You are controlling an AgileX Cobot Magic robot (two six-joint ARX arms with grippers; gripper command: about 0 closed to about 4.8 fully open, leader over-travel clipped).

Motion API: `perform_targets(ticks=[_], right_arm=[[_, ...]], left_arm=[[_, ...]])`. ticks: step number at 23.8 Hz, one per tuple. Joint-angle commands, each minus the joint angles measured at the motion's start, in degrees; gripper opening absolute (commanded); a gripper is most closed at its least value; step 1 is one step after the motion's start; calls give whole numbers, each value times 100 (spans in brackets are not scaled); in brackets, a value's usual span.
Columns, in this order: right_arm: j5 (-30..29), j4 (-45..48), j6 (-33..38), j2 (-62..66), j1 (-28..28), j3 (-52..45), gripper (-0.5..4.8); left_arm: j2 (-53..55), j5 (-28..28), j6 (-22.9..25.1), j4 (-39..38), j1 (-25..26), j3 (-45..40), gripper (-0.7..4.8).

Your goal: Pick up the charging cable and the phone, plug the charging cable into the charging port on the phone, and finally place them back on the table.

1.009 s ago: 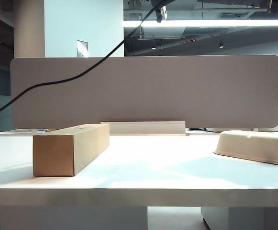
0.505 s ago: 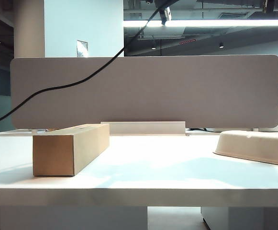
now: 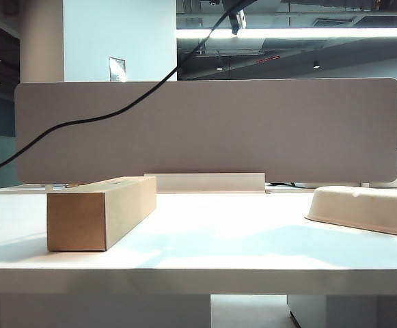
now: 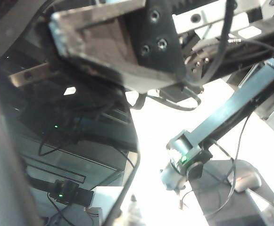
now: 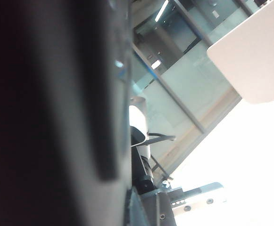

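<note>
Exterior view: charging cable (image 3: 116, 109) dangling from raised pincers (both clamped, off-frame).

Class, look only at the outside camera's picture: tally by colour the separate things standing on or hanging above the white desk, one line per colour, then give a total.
Brown: 1, the long cardboard box
Beige: 1, the shallow moulded tray
Grey: 1, the fabric divider panel
Black: 1, the thin charging cable hanging from above
Total: 4

A wide white table (image 3: 205, 236) carries a brown cardboard box (image 3: 102, 212) on its left side and a shallow beige tray (image 3: 365, 208) on its right, both well below the raised grippers.
</note>
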Motion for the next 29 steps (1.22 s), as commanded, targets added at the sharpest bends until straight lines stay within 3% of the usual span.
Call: perform_targets(ticks=[1,9,15,19,29], right_arm=[[-55,170,-7,4,9,61,-5],[-229,33,-52,105,11,61,-5],[-348,-330,-501,109,26,61,-5],[-350,-466,-608,140,31,61,-5],[-343,-470,-782,142,433,61,-5]], left_arm=[[-26,37,-367,442,20,35,-6],[-28,28,-391,505,90,35,-6],[-28,33,-778,1040,138,35,-6],[-24,-76,-776,1141,-4,35,-6],[-24,-140,-883,1134,-13,35,-6]])
